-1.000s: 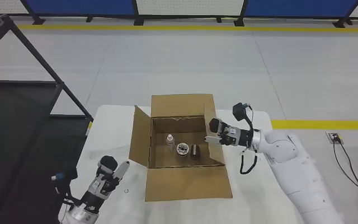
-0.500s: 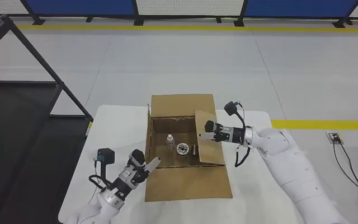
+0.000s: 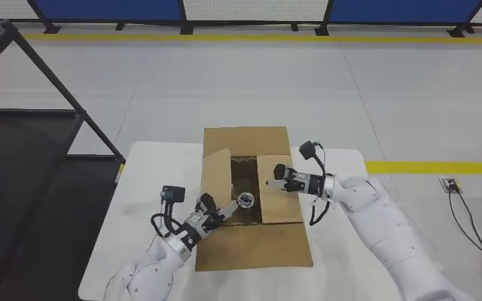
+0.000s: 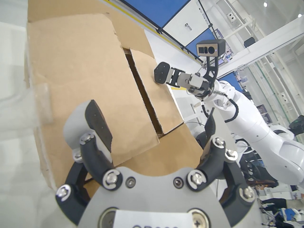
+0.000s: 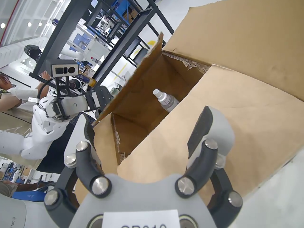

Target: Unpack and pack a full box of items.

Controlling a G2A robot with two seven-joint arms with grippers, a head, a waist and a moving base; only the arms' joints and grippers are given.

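White worktop [image 3: 151, 173] carries one brown cardboard box [image 3: 252, 248] at its middle, standing squarely with all four flaps loose. The far flap [image 3: 245, 141] and the near flap [image 3: 256, 244] lie spread outward, away from the opening. The right flap [image 3: 279, 199] lies almost flat over the right half of the opening, while the left flap [image 3: 216, 174] stands raised and tilted inward (a dark gap shows between the two).

The right arm [image 3: 354, 196] comes in from the right side, and the right jaws sit over the far part of the right flap, released and spread apart with nothing between them; seen from the left wrist, one of their pads [image 4: 161, 73] lies against the flap's upper face. The left arm [image 3: 177, 242] comes in from the near left corner of the worktop. The left jaws are just beside the outer face of the left flap at its near end, also spread wide and holding nothing; whether they touch the cardboard cannot be told.

Inside the box, through the gap, a grey bottle with a white cap [image 5: 166, 99] shows, and a small round white-and-black item [image 3: 245, 199] lies on the box floor.
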